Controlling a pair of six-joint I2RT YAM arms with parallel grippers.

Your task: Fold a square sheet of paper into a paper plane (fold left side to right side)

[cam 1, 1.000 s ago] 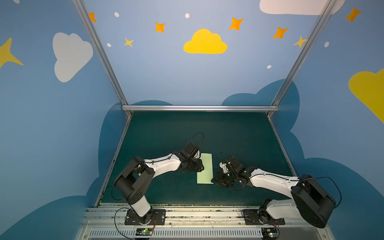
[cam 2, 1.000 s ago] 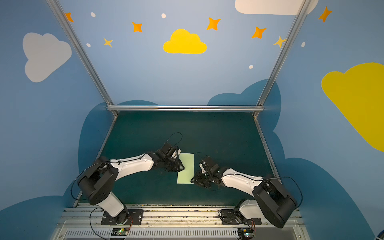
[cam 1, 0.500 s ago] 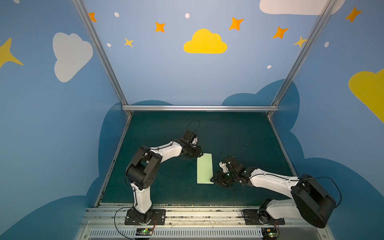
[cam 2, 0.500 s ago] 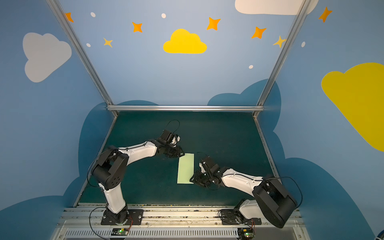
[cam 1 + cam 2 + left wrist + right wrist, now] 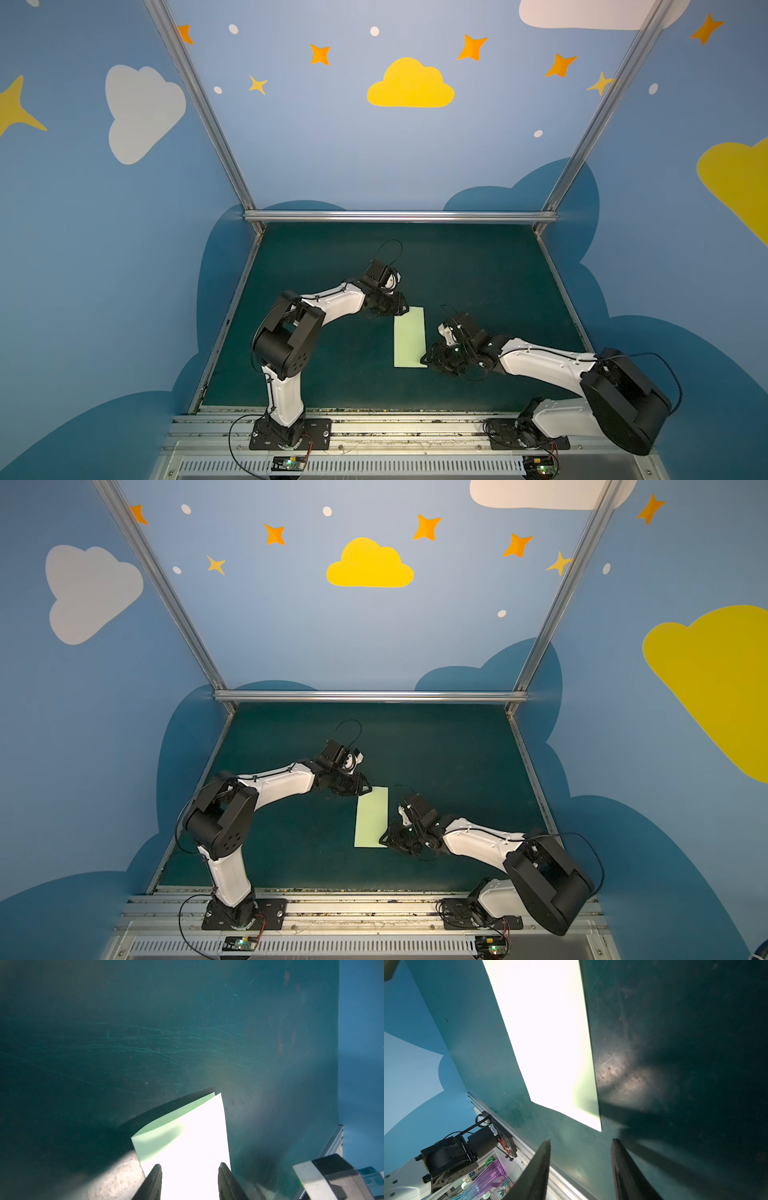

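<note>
The pale green paper (image 5: 409,336), folded into a narrow rectangle, lies on the dark green tabletop (image 5: 478,270) near its middle. The left fingers (image 5: 153,1184) stand apart, released, over the paper's far left corner, and beyond them the top layer bows up slightly from the layer below. The right fingers (image 5: 539,1172) are also spread and grasp nothing. They sit just beside the paper's near right corner, with a small gap showing in the right wrist view.

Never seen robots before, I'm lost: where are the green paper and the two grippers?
green paper (image 5: 409,337), in a top view, its middle.
left gripper (image 5: 190,1164), left wrist view, midway between fingertips.
right gripper (image 5: 581,1140), right wrist view, midway between fingertips.
</note>
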